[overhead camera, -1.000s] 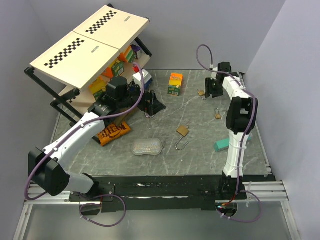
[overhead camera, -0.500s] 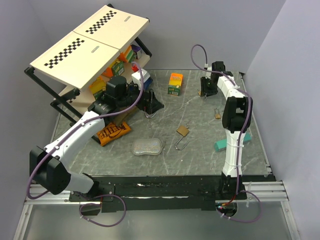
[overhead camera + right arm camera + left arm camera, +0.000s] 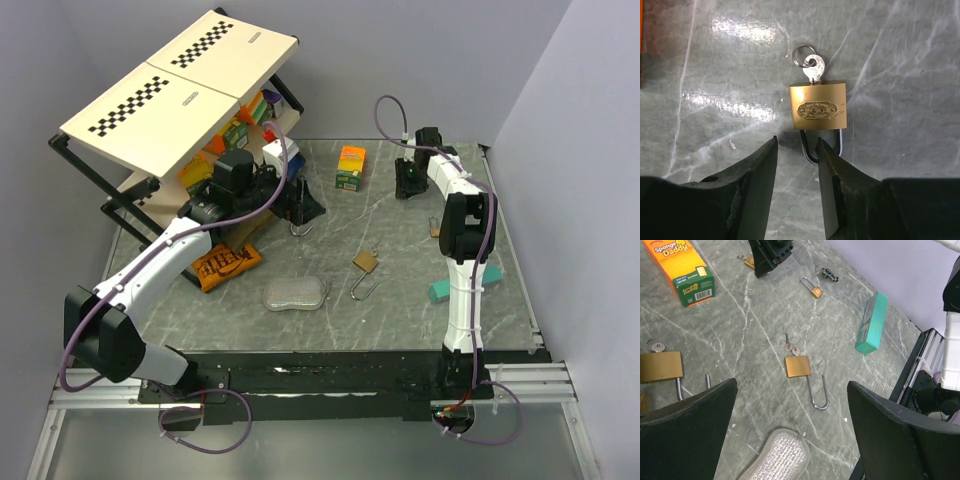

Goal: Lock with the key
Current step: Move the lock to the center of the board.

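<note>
- Grey marbled tabletop point(image 3: 200, 318), plain purple-grey walls point(image 3: 400, 60) behind.
- Right gripper point(image 3: 796, 150) at upper right of overhead view; narrowly parted, gripping nothing.
- Brass padlock point(image 3: 817, 107) flat at centre of right wrist view, key point(image 3: 814, 64) in its base, shackle tip level with fingertips.
- Left gripper point(image 3: 791, 385) spread wide, empty; second padlock point(image 3: 798, 366) visible between its fingers.

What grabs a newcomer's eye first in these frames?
The brass padlock lies near the centre of the right wrist view, with a key in its base. It sits right at the tips of the open right gripper, near the far right of the table. After that, the eye goes to the checkerboard-topped shelf at far left, then to an open padlock lying mid-table.
</note>
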Controlling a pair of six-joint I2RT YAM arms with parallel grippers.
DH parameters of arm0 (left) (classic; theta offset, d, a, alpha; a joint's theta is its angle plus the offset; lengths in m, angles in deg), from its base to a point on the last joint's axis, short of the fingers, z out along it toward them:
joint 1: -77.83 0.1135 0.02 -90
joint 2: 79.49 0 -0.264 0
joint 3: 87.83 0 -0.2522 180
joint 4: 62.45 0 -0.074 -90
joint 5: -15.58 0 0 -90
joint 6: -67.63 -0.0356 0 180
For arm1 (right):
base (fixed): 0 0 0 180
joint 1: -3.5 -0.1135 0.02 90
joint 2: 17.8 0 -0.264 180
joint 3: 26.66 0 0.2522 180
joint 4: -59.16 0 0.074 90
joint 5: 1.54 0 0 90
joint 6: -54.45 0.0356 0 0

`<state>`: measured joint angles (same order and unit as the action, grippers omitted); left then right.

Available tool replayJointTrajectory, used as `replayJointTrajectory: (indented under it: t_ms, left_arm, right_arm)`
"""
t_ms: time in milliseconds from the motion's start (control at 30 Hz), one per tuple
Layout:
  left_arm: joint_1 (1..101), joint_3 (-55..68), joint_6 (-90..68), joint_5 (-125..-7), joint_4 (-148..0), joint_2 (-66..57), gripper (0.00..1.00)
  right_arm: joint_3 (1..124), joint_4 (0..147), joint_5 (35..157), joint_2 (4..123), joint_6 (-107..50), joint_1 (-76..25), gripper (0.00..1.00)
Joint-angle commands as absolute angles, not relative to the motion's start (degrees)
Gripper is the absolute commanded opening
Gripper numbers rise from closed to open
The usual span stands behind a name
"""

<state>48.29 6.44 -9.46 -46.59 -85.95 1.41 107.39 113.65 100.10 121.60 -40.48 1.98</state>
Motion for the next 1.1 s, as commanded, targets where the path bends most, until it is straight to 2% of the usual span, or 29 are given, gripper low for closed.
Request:
replayJointTrajectory:
  t_ms: [0,33,67,100,133,167,200,433,800,900,967,1000,1033,1067]
  left_arm:
    - [48.74,3.44,-9.53,-45.07,-85.26,1.8,0.96]
    - [48.83,3.44,-9.54,-44.9,-85.26,1.81,0.96]
    - [49.0,3.44,-9.45,-44.89,-85.18,1.81,0.96]
    - [48.92,3.44,-9.36,-44.89,-85.0,1.72,0.97]
    - [49.01,3.44,-9.36,-44.81,-84.83,1.72,0.96]
    - [49.09,3.52,-9.19,-44.54,-84.65,1.63,0.96]
    - [49.01,3.53,-9.18,-44.19,-84.56,1.63,0.96]
    - [49.09,3.96,-8.83,-43.05,-83.77,1.02,0.96]
    - [49.09,5.2,-8.83,-42.26,-84.21,-0.83,0.96]
    - [49.09,5.2,-9.36,-42.26,-84.47,-1.09,0.96]
    - [49.01,5.2,-9.88,-42.52,-84.47,-1.27,0.96]
    - [49.01,5.28,-9.89,-42.52,-84.56,-1.27,0.96]
    - [49.01,5.28,-9.89,-43.13,-84.47,-1.44,0.96]
    - [49.01,5.28,-9.54,-43.22,-84.39,-1.62,0.96]
  right_arm:
    - [106.29,114.67,101.38,121.78,-38.45,1.65,0.38]
    - [106.02,114.84,101.64,121.08,-38.62,1.48,0.33]
    - [105.84,115.19,101.73,120.81,-38.8,0.78,0.22]
    - [105.41,115.71,101.65,120.37,-39.06,0.51,0.18]
    - [105.14,116.68,100.86,119.67,-39.15,0.25,0.19]
    - [104.7,116.69,100.25,119.14,-39.15,-0.1,0.25]
    - [104.0,116.69,100.07,118.01,-39.5,-0.36,0.27]
    - [99.35,122.39,100.85,114.66,-38.27,-1.07,0.06]
    - [74.04,119.5,107.88,100.08,-39.76,-4.49,0.01]
    - [70.25,118.97,107.36,96.3,-39.68,-5.11,0.06]
    - [70.16,119.41,106.57,94.89,-39.33,-5.11,0.17]
    - [70.33,119.67,105.87,93.75,-38.89,-5.2,0.24]
    - [70.42,119.85,104.56,93.04,-38.63,-5.11,0.39]
    - [70.33,119.68,103.85,92.34,-38.19,-5.11,0.46]
